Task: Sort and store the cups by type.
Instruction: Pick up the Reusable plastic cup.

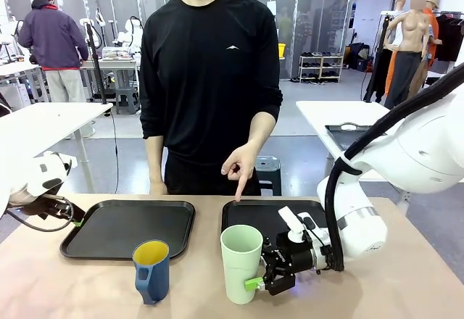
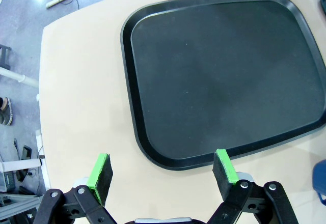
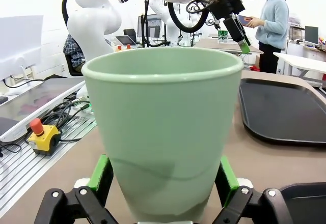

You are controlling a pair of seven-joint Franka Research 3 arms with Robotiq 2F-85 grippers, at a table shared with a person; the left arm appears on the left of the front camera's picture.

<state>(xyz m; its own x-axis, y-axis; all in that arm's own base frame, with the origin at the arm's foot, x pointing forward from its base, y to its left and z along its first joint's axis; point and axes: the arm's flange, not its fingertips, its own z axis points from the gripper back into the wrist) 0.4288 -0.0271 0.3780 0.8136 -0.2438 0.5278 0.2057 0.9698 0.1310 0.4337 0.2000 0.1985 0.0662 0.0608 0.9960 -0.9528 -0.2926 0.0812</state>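
Our right claw (image 1: 255, 281) stands wide, its pads either side of the tall mint-green tumbler (image 1: 241, 261), near the middle of the desk (image 1: 72, 290). The dark blue cup (image 1: 151, 270) stands to its left. Our left claw (image 2: 162, 170) hangs wide and empty above the left tray's (image 2: 224, 71) edge. A person's hand (image 1: 239, 167) points down at the right tray (image 1: 250, 214).

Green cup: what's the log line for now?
right arm jaws open astride mint cup | left arm jaws open by left tray | blue cup on table | hand points at right tray
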